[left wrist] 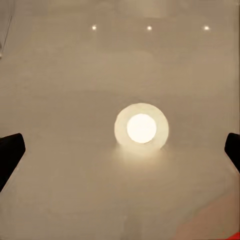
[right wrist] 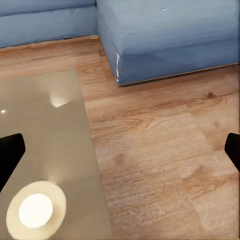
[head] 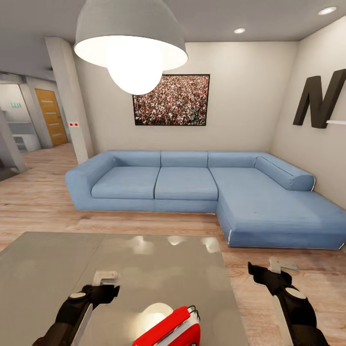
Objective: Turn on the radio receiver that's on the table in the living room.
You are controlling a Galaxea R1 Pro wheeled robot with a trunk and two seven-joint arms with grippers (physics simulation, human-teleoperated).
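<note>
Where table (head: 57, 259) ends, radio receiver (head: 170, 329) lies diagonal

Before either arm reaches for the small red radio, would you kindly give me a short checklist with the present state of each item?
1. Small red radio with white sides on the glossy grey table: ok.
2. Radio fully in head view: not ok, cut off at the bottom edge.
3. Dial or switch visible: cannot tell.
4. Left gripper open, over the tabletop: ok.
5. Right gripper open, over the wood floor beside the table: ok.
6. Either gripper touching the radio: not ok, both apart.
</note>
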